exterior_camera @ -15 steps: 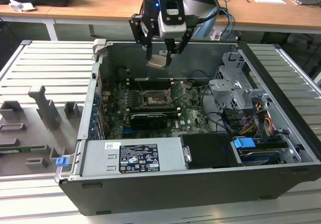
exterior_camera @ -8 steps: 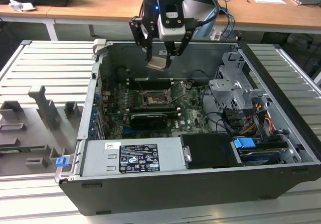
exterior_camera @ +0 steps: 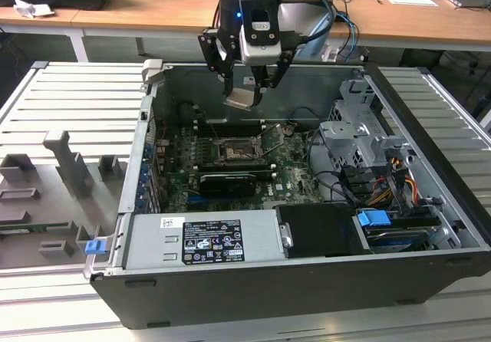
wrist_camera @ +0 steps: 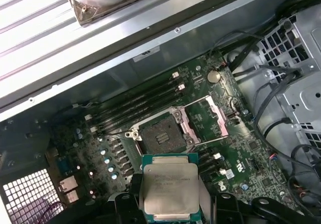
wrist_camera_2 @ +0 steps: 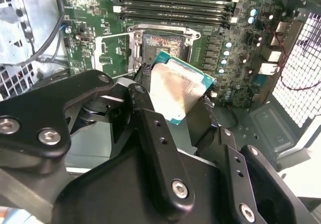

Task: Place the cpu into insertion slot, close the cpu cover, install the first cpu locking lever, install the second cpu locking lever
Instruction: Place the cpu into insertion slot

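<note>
My gripper [exterior_camera: 246,95] hangs above the open computer case, shut on the cpu [exterior_camera: 244,100], a flat square chip with a pale metal face. In both wrist views the cpu [wrist_camera_2: 176,87] [wrist_camera: 169,190] sits pinched by its edges between the black fingers [wrist_camera_2: 142,73], well above the motherboard. Below it the insertion slot [wrist_camera: 162,135] [wrist_camera_2: 163,42] [exterior_camera: 235,152] lies bare. The cpu cover [wrist_camera: 206,118] [wrist_camera_2: 115,53] is swung open to one side of the slot. Thin locking levers [exterior_camera: 268,139] stand raised beside the slot.
Memory modules [exterior_camera: 229,127] run behind the slot and a long black graphics card [exterior_camera: 226,182] lies in front of it. A grey power supply [exterior_camera: 203,238], a drive cage [exterior_camera: 357,139] and cables [exterior_camera: 399,177] fill the case's front and the exterior view's right. Grey fixtures [exterior_camera: 69,166] stand on the slatted table.
</note>
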Available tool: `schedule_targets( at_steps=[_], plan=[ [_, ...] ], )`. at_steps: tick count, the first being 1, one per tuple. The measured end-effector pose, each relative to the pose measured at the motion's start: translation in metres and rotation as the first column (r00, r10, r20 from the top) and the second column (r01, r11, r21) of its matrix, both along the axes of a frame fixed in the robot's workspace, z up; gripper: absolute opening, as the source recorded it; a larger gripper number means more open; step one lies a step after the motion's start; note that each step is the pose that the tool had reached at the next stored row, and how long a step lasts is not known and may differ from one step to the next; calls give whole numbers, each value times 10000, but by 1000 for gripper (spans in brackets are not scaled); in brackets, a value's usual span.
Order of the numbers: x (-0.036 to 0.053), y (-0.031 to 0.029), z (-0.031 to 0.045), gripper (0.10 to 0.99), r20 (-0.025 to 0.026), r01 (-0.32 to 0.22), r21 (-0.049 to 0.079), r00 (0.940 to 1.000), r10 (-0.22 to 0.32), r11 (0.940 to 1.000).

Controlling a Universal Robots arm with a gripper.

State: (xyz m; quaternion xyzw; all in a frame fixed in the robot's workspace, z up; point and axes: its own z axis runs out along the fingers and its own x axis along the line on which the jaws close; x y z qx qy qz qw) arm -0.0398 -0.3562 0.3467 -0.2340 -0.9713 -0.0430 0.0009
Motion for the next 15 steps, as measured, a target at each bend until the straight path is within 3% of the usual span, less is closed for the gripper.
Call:
schedule_targets(
  at_steps=[6,15],
  plan=[
    [0,0,-39,529,-2,973,-3,9953,-973,9953],
    [0,0,-80,529,-2,1523,9,9883,-1523,9883]
  ],
)
